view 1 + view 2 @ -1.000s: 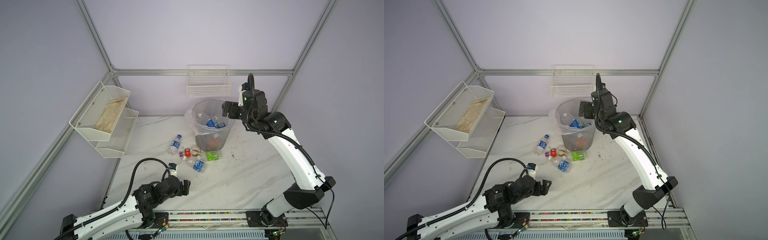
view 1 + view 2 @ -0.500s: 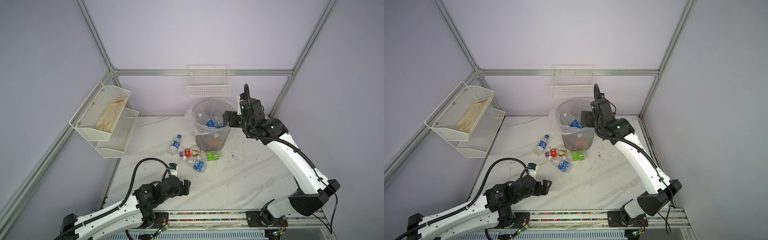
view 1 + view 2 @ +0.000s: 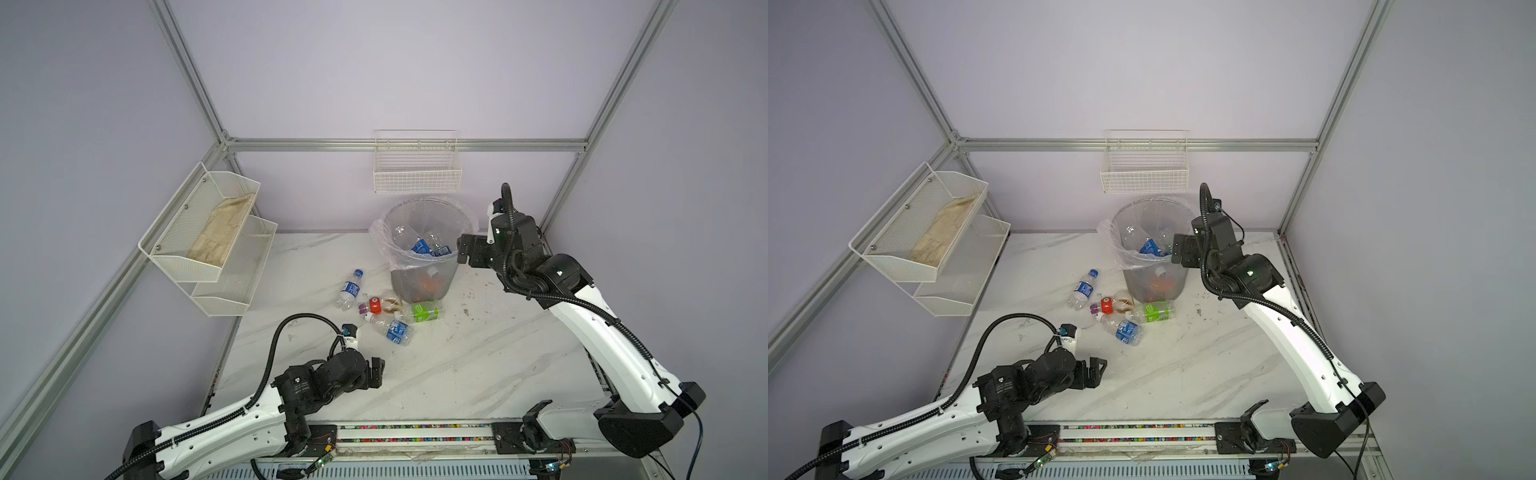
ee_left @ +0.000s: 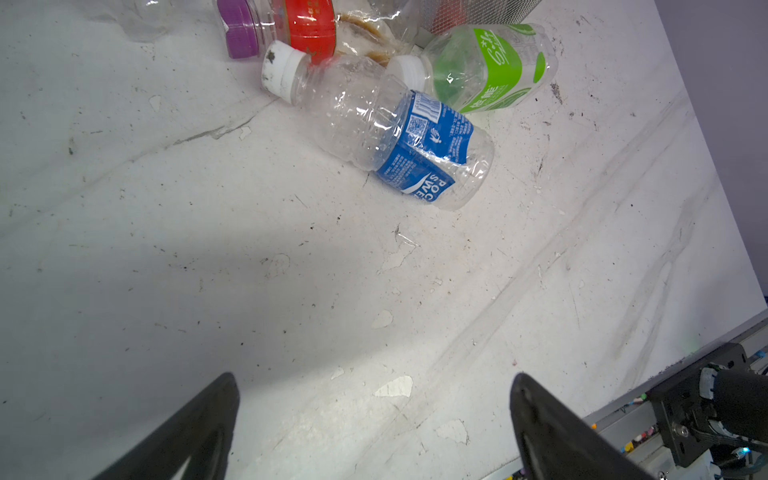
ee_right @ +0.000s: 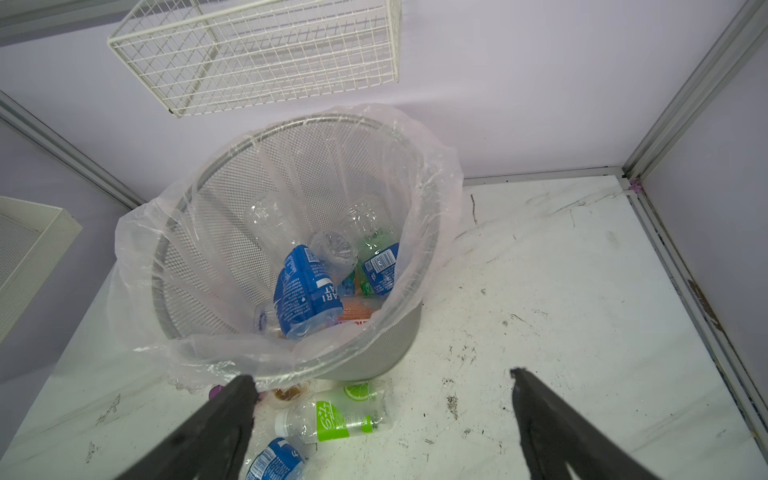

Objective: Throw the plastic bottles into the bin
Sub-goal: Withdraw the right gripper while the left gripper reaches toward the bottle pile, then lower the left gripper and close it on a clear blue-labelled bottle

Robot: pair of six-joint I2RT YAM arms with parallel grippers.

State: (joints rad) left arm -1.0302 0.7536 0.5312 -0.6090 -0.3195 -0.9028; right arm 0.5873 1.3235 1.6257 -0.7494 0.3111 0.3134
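Left arm (image 3: 232,419): lies low, stretched forward from the near rail, wrist tilted steeply down.
Left end effector (image 3: 376,371): jaws spread wide with nothing between them, hanging close above the surface (image 3: 465,374); in the wrist view both dark fingers (image 4: 199,432) frame bare marble.
Blue-label bottle (image 4: 399,133): on its side ahead of the left end effector, well clear of the fingertips, white cap turned away from them.
Green-label bottle (image 4: 486,68): just beyond the blue-label bottle, touching it, lying at the foot of the bin.
Red-label bottle (image 3: 375,304): farther ahead of the left end effector, beside the green-label bottle.
Blue-capped bottle (image 3: 349,289): lies alone, farthest from the left end effector in the loose group.
Right arm (image 3: 598,332): climbs steeply from the near rail, elbow bent high, wrist turned toward the bin.
Right end effector (image 3: 463,251): jaws wide, holding nothing, at rim height just outside the bin; whether it touches cannot be told.
Bin (image 3: 419,286): upright directly in front of the right end effector, clear liner folded over its rim.
Bottles in the bin (image 5: 307,291): piled below and ahead of the right end effector.
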